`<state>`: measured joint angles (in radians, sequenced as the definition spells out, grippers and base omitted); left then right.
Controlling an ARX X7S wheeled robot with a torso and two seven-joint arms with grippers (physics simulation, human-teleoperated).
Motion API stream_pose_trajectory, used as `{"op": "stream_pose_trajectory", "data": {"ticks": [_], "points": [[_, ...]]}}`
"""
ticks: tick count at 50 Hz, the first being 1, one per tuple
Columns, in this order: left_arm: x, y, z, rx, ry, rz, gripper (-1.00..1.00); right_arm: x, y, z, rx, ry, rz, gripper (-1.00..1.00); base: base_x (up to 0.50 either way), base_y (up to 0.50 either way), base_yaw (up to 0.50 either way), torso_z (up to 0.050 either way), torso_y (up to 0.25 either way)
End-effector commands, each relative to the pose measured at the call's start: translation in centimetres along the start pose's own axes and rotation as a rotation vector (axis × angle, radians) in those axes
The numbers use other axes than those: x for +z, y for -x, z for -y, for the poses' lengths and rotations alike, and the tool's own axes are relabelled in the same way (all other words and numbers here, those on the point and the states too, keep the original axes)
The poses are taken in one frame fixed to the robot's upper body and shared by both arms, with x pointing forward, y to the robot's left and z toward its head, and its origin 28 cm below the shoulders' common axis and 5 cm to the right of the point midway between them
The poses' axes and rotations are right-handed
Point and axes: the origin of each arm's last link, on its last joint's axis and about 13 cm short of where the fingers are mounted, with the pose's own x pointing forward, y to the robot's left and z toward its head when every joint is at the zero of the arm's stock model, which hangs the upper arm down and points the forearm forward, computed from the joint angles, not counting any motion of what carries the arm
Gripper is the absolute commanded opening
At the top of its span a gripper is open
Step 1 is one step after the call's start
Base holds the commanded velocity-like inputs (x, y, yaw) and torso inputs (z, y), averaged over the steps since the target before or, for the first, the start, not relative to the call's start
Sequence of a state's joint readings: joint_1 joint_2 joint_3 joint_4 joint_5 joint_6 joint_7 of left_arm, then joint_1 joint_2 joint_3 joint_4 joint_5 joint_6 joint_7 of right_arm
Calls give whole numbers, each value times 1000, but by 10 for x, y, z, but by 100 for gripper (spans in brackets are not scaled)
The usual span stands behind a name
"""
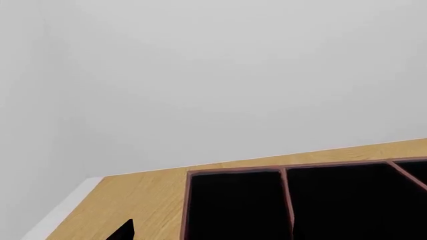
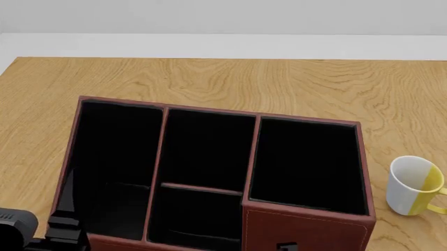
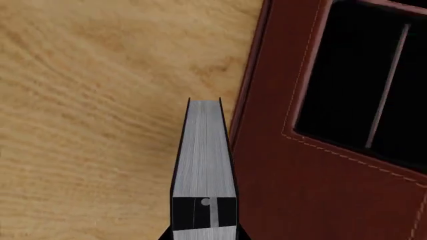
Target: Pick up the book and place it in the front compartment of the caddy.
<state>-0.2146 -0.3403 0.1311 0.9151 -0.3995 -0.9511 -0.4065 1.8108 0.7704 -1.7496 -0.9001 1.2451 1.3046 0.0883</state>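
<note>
Nearest to me, right wrist view: the right tool is clenched on the book, black fingers pressed to both covers. The grey-white spine faces the camera. The book is held edge-on, outside the caddy, just beside its red-brown outer wall and above the worktop. I cannot tell whether book and wall touch.

Head view, low left corner: part of the left tool shows at the caddy's near-left corner, over the rim of the long side cell. I cannot tell if it is released or clenched; the left wrist view shows only a black sliver of it.

Next out: the front compartment sits in the middle column, black-lined, with nothing in it that I can see. The book has not yet gone in.

Further right, a white and yellow mug stands upright on the worktop, apart from the caddy.

Beyond, bare wood grain to the far edge.
</note>
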Motion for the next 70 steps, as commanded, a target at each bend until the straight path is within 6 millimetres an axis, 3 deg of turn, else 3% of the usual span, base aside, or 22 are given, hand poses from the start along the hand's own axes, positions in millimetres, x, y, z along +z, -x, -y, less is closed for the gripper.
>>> {"op": "stream_pose_trajectory", "data": {"ticks": [1,47,70], "points": [[0,0,0,0,2,3,100,8,23,10,-129,23,46,-100,0,0,0,0,0],[5,-2,0,-6,6,12,100,40,91,9,-237,27,250,-100,0,0,0,0,0],[2,-1,1,-9,5,14,100,26,108,25,-309,-43,185,-100,0,0,0,0,1]]}}
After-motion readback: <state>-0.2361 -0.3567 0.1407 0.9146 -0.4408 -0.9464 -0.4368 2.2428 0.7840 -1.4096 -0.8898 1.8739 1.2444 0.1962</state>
